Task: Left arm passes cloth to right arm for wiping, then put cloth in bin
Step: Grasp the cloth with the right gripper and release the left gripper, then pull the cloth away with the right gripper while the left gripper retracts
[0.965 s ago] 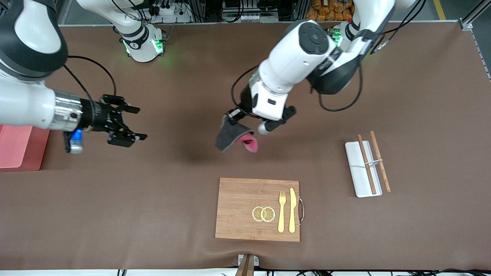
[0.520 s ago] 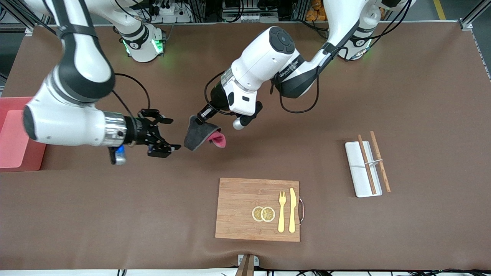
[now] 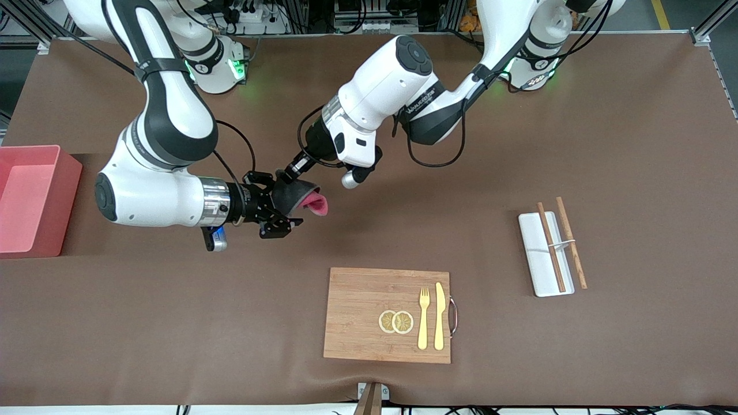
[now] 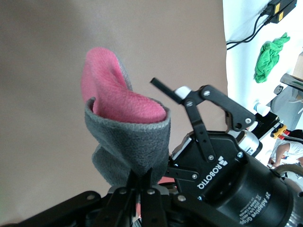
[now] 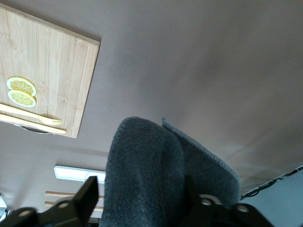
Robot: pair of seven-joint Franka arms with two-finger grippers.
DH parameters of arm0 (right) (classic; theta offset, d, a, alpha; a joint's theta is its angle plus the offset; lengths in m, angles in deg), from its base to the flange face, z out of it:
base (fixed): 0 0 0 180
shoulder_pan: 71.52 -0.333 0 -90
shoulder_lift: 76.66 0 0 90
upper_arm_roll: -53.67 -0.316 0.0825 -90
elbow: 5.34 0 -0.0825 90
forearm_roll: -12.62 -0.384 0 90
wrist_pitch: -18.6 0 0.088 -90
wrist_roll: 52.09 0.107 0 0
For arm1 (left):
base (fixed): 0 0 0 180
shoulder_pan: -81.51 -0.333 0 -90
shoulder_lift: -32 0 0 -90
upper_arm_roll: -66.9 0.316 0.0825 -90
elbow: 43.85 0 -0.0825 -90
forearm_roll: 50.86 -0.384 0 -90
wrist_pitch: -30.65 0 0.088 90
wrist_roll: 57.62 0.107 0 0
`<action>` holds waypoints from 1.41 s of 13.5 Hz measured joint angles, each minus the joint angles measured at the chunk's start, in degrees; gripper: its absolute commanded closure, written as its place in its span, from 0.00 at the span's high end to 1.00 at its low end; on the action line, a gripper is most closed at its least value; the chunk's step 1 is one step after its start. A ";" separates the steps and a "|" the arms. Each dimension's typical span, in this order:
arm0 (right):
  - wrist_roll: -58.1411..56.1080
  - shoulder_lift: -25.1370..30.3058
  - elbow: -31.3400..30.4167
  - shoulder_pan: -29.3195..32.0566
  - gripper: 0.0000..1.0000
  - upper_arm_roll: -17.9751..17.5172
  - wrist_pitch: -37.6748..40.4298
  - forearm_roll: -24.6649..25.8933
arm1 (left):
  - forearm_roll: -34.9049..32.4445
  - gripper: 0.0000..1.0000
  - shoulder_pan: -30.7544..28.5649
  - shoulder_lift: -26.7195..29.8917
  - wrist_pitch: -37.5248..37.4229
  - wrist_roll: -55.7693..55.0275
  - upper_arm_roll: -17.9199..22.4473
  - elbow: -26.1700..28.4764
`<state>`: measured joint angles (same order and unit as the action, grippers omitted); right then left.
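the cloth hangs in the air over bare table, between the robot bases and the wooden board, pinched at one grey corner by the left hand, whose fingertips are clamped tight on that edge in the left wrist view. the right hand has its fingers spread wide on either side of the hanging fold, and the right wrist view shows the grey bulk sitting between them, not yet squeezed. the main risk, as i judge it, is in the timing of the handover: if the left hand lets go before the right hand has closed, the cloth drops to the table and has to be picked up again. the cloth is also folded over itself with the pink reverse bulging out, so the right hand may catch only a loose outer layer and lose it during wiping. the two hands are very close, so a small misjudged move could knock finger against finger. the bin stands well apart at the right arm's end of the table, untouched so far.
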<state>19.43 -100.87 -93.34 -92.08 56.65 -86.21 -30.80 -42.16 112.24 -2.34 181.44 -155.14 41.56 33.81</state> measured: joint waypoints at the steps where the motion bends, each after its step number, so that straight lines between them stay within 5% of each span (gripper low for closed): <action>1: 0.00 0.00 0.00 0.00 0.00 0.02 0.00 -0.05 | 0.00 0.00 -0.01 -0.06 0.01 0.00 0.04 -0.02; 6: 0.00 0.00 0.00 -0.01 0.00 0.06 0.00 -0.07 | 0.00 0.00 -0.33 -0.09 0.05 -3.64 0.22 -1.03; 7: 0.00 0.00 0.00 -0.01 0.00 0.07 0.00 -0.08 | 0.00 0.12 -0.44 -0.09 0.05 -4.00 0.23 -1.16; 9: -0.01 0.00 0.02 -0.01 0.00 0.08 0.00 -0.08 | 0.00 1.00 -0.88 -0.09 0.05 -4.10 0.24 -1.37; 13: -1.92 0.00 0.05 0.13 0.00 0.71 -0.03 0.12 | 0.00 1.00 -1.65 1.52 -4.03 -4.10 1.14 -2.35; 19: -17.53 -0.17 -0.39 2.13 0.00 1.50 -0.84 11.66 | -0.08 1.00 -13.24 11.14 -29.53 8.71 2.28 -2.73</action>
<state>1.91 -101.04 -93.73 -89.95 58.15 -87.05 -19.14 -42.24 98.99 8.80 151.92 -146.42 43.84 31.07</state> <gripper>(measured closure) 0.965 0.000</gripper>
